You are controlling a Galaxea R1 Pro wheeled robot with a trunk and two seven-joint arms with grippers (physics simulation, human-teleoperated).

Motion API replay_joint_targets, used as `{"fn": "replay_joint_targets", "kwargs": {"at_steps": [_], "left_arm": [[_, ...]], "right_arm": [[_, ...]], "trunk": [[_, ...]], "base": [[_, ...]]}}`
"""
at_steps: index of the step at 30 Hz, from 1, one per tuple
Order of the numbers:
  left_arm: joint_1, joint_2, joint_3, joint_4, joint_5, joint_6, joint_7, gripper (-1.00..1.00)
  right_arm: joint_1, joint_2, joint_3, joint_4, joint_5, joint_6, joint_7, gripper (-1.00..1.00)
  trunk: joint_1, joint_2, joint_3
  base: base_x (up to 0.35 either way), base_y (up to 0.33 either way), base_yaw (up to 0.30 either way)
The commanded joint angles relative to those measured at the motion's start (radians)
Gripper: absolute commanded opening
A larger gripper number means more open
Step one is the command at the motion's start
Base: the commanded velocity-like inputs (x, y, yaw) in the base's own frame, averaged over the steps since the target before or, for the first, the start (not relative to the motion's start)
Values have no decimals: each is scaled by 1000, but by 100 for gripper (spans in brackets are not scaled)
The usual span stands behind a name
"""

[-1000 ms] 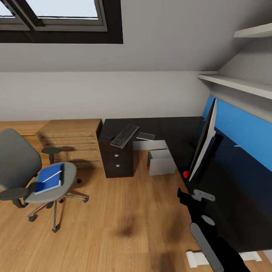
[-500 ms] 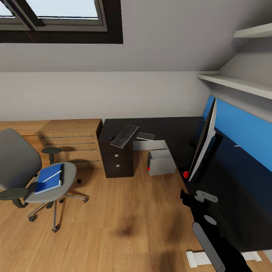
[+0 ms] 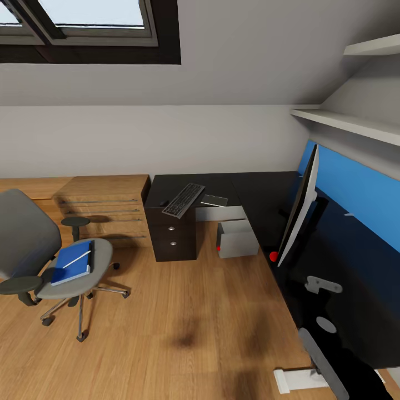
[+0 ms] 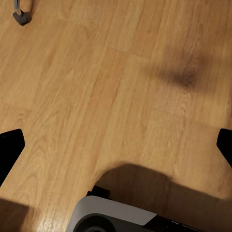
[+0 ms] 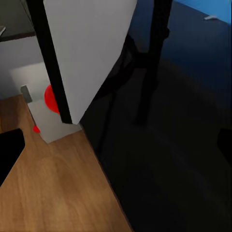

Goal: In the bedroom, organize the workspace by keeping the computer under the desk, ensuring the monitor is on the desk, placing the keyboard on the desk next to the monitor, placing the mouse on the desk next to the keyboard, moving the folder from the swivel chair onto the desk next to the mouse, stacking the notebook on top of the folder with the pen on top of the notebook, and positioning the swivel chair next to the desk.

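Presently, both tools are spread wide, empty. The folder [image 3: 72, 263] with the pen [image 3: 76, 259] lies on the swivel chair [image 3: 33, 250]; keyboard [image 3: 183, 200], notebook [image 3: 214, 200], monitor [image 3: 300, 208] occupy the surface [image 3: 261, 191]; computer [image 3: 238, 239] beneath.

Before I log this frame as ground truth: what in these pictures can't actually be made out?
- Mouse: head view, too small to pick out on the desk near the keyboard.
- Monitor screen: head view, seen edge-on.
- Right gripper: head view, arm runs off the bottom edge, jaw state unreadable; right wrist view catches dark finger slivers at the edges.
- Computer: head view, top hidden by the desktop.
- Folder: whether anything lies beneath, unclear.
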Motion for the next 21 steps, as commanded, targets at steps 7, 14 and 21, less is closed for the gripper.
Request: {"fn": "replay_joint_targets", "kwargs": {"at_steps": [7,14,21], "left_arm": [[-1,0,3,1,10,-1,-13,100],[-1,0,3,1,10,-1,-17,100],[-1,0,3,1,10,-1,-12,100]], "right_arm": [[-1,-29,-78,0,-4,2,-6,100],[0,-32,-93,1,-1,-4,-7,100],[0,-32,-114,1,-3,-5,-7,100]], "trunk": [[1,-2,-2],[1,-2,-2],[1,-2,-2]], "base": [[3,0,0],[154,-74,0],[223,-111,0]]}}
